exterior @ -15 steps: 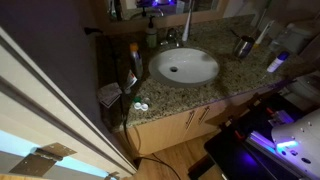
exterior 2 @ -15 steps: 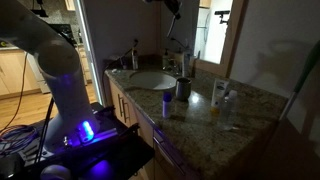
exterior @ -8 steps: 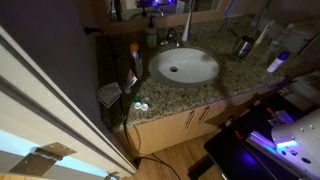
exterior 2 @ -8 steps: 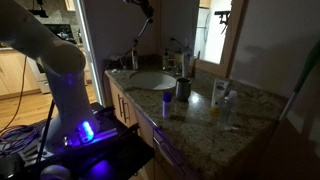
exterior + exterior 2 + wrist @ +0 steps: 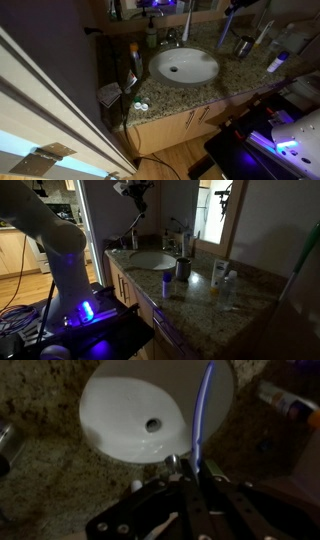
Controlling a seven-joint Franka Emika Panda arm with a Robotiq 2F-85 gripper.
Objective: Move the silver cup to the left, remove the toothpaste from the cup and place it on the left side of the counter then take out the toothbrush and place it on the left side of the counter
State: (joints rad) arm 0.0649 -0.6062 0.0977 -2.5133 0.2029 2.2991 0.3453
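My gripper hangs high over the white basin and is shut on the toothbrush, a thin pale stick lit blue that points out over the basin. In an exterior view the gripper is near the top, above the back of the basin. The stick's lit end shows at the top of an exterior view. The silver cup stands on the granite counter beside the basin, also seen in an exterior view. A white tube, apparently the toothpaste, stands apart from the cup.
A white bottle with a purple-lit cap stands near the counter's front edge, also shown in an exterior view. The faucet and a soap bottle are behind the basin. Small items lie at the counter's corner. The robot base glows purple.
The gripper has swung with the stick away from above the cup toward the far, back side of the basin. The cup and bottles have not moved.
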